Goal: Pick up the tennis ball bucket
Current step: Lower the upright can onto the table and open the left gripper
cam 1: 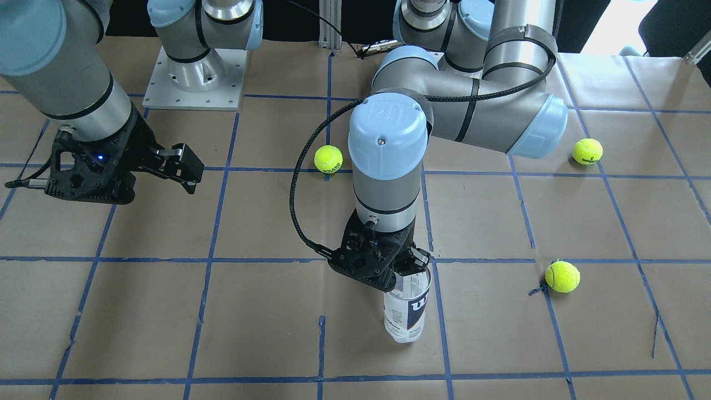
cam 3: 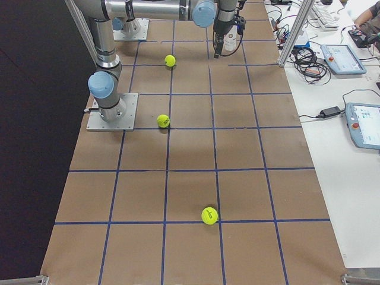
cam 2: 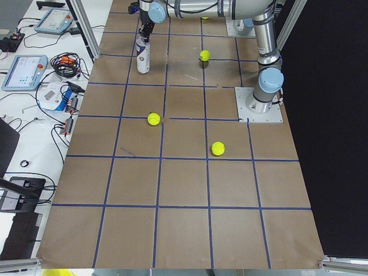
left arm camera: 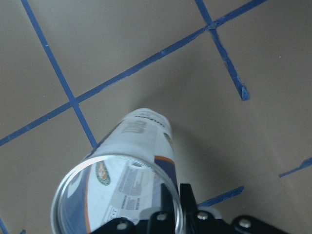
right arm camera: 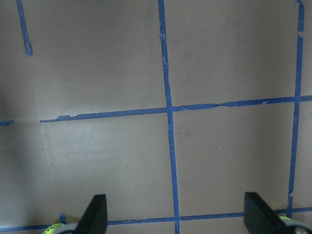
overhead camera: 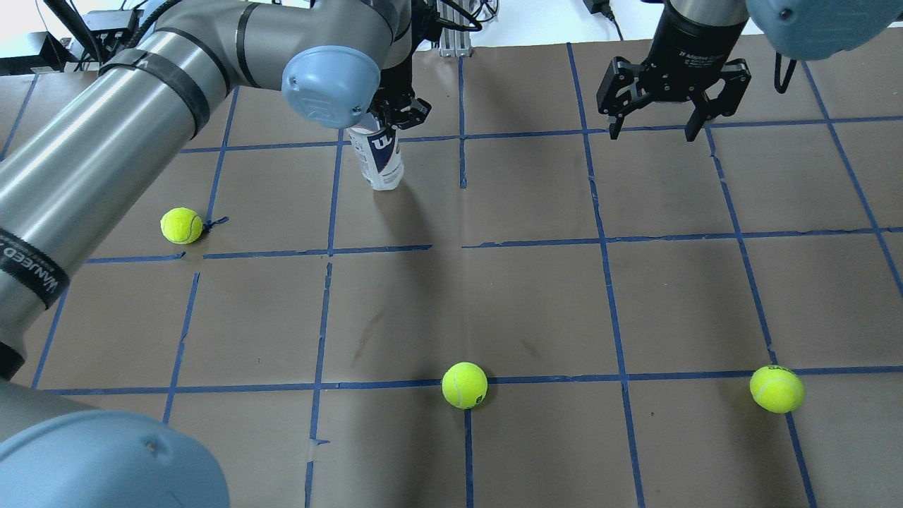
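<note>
The left tool (cam 1: 411, 270) grips the top rim of the tennis ball can (cam 1: 407, 311), which stands near upright directly below it on the bench (cam 1: 222, 322), while the open right tool (overhead camera: 655, 132) is well apart.

Left arm (cam 1: 500, 119) and right arm (cam 1: 78, 97) are silver tubes with pale-blue joint caps (cam 1: 389, 133) and black straps (cam 1: 472, 108), a braided black cable (cam 1: 297, 194) loops off the left, and left gripper (cam 1: 412, 271) and right gripper (overhead camera: 654, 130) are black open-frame, blue-lit.
</note>
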### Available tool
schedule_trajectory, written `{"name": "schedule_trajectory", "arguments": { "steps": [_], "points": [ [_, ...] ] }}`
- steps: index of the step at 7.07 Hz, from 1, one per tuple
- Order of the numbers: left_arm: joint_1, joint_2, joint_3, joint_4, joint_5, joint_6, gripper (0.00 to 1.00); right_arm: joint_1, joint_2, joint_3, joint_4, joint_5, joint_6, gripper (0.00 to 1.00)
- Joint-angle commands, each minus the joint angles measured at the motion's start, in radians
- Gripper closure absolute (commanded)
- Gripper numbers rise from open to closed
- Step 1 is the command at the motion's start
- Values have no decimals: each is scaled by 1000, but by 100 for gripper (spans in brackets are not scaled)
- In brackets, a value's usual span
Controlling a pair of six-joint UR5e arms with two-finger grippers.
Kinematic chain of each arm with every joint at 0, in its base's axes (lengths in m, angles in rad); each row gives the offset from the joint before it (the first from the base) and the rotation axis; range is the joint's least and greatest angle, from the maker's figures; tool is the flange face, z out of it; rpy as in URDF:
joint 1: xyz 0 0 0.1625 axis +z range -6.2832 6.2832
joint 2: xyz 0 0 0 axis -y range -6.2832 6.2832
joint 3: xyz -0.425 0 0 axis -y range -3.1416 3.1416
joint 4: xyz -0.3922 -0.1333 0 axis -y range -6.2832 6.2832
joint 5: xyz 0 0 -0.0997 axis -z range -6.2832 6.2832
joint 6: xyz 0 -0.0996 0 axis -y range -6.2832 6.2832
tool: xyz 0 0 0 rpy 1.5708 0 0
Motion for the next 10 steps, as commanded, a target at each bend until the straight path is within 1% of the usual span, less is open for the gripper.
{"name": "schedule_trajectory", "arguments": {
  "steps": [1,2,3,6,7,8,9,10],
  "points": [
    [3,-3,4,-8,-1,-6,5,0,0,-2,2,0,-2,0],
    [4,2,7,-8,-6,-9,0,0,0,-4,2,-2,-3,0],
    [9,34,7,-35,-4,-10,0,0,0,-4,1,-2,-3,0],
    [66,173,3,-179,-4,-9,0,0,2,-4,2,-8,-5,0],
    [69,195,3,-197,-3,-10,0,-2,2,1,2,-8,-6,0],
    [72,244,-2,-254,2,-10,0,0,2,1,1,-5,-5,0],
    [124,308,-25,-319,-9,-10,0,-2,2,1,2,-8,-5,0],
    [194,349,-37,-362,-105,-30,0,-2,2,-4,2,-9,-6,0]
  ]
}}
